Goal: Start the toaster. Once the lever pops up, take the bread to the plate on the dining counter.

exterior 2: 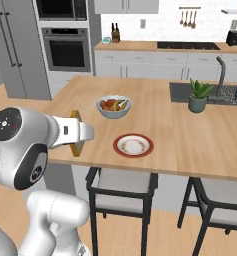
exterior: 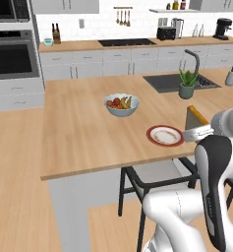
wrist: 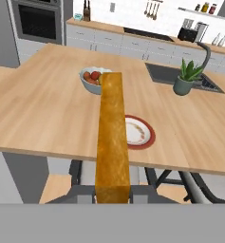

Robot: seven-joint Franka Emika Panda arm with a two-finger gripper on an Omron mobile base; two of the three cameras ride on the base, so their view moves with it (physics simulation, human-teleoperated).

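The bread (wrist: 113,137) could slip out & fall to the floor, b/c the pincer (wrist: 112,192) grips it by one thin edge only; it could also land on the plate's red rim & tip off, or bump the fruit bowl (exterior 2: 113,106) nearby if the arm swings too far; the pincer is pinching the bread, w/ the slice standing on edge & sticking out ahead of the tips; the bread is up in the air at the near edge of the tabletop (exterior: 83,133); the plate (exterior: 164,135) lies just beyond it, not under it yet; the toaster (exterior: 166,33) sits far back by the wall.
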